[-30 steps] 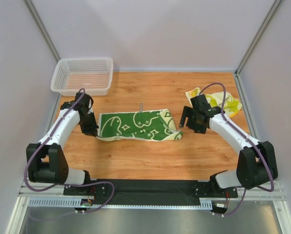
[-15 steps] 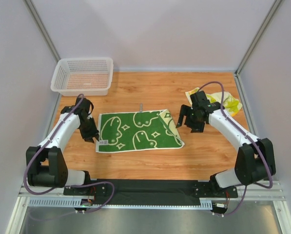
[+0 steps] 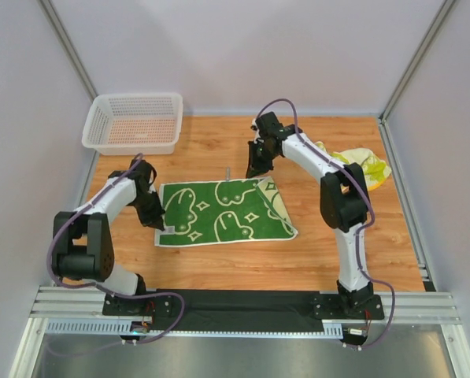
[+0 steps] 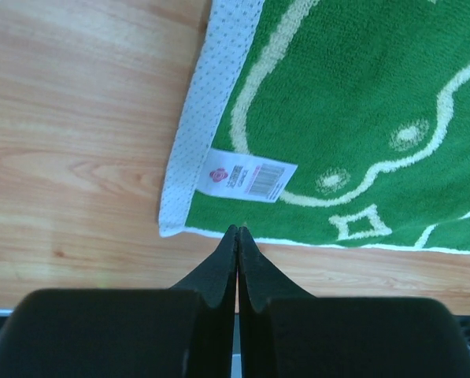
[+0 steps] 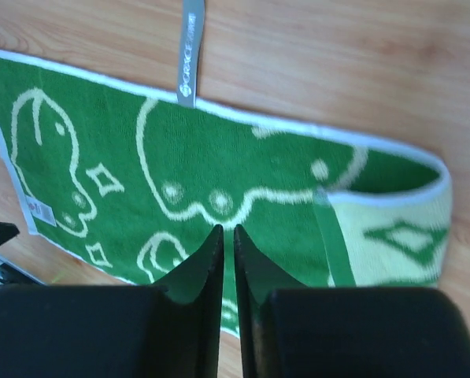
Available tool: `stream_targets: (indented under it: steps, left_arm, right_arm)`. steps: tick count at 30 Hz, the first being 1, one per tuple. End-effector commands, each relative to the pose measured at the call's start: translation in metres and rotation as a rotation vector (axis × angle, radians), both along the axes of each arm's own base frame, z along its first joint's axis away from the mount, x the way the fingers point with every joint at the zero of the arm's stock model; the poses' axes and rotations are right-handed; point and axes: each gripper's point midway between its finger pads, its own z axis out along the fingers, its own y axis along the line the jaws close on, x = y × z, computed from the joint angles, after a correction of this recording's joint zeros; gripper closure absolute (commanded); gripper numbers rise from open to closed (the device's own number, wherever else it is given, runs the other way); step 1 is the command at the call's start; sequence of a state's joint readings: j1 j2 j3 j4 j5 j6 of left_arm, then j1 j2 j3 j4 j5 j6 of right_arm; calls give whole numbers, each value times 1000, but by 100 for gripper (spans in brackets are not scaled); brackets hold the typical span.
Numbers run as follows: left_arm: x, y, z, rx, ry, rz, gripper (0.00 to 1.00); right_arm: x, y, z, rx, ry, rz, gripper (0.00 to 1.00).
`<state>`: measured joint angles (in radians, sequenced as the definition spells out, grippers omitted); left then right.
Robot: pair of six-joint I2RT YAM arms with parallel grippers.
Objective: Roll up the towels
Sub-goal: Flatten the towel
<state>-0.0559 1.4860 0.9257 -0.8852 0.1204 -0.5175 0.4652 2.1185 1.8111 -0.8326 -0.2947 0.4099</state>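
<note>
Green towel with cream outline figures lies flat mid-frame, right end folded back lime-yellow; left hand and right hand closed, empty.

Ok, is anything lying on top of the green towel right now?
On the green towel lies only its own right end, folded back to show lime-yellow backing, plus a barcode label at the near-left corner. What the fold covers, and the table beneath, cannot be seen.

The left gripper has both fingers pressed together with nothing between them, tips at the near edge of the green towel. The towel lies flat on the wooden table. A barcode label sits beside its white dotted hem.
</note>
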Motion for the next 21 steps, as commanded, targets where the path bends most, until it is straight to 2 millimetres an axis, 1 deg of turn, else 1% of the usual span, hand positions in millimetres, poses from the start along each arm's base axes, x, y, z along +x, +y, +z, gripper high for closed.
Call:
stream_targets:
  steps: [1, 3, 4, 6, 8, 9, 10, 11, 13, 17, 18, 19, 20, 21]
  left_arm:
    - [22, -12, -4, -62, -24, -5, 100]
    - [28, -15, -12, -72, -5, -8, 100]
    - [30, -16, -13, -76, 3, -11, 100]
    - [34, -14, -20, -63, 33, -13, 100]
    - [35, -11, -24, -45, 55, -11, 100]
    - [33, -7, -30, -21, 80, -7, 100]
    - [32, -6, -33, -15, 89, -8, 100]
    - [30, -4, -35, -7, 102, -5, 100]
    - [26, -2, -42, 10, 125, -15, 100]
    - [21, 6, -50, 47, 151, -26, 100]
    - [19, 8, -52, 58, 156, -27, 100]
    - [17, 9, -54, 65, 163, -28, 100]
    - [17, 10, -54, 70, 166, -30, 100]
    - [18, 11, -54, 74, 162, -28, 100]
  right_arm:
    - [8, 21, -4, 59, 45, 49, 91]
    - [14, 19, -15, 25, 61, 46, 91]
    - [13, 18, -20, 12, 70, 57, 91]
    - [7, 11, -38, -25, 112, 60, 92]
    - [1, 3, -51, -65, 140, 65, 93]
    - [-1, -3, -58, -98, 143, 60, 93]
    - [-8, -9, -66, -122, 165, 56, 94]
    - [-9, -14, -70, -138, 168, 54, 95]
    - [-12, -27, -75, -165, 174, 34, 96]
    - [-10, -50, -75, -175, 187, 3, 95]
    - [-6, -60, -76, -183, 188, -13, 95]
    - [-6, -67, -76, -194, 197, -24, 95]
    - [-2, -79, -77, -212, 197, -45, 95]
    - [0, -87, -77, -222, 196, -59, 95]
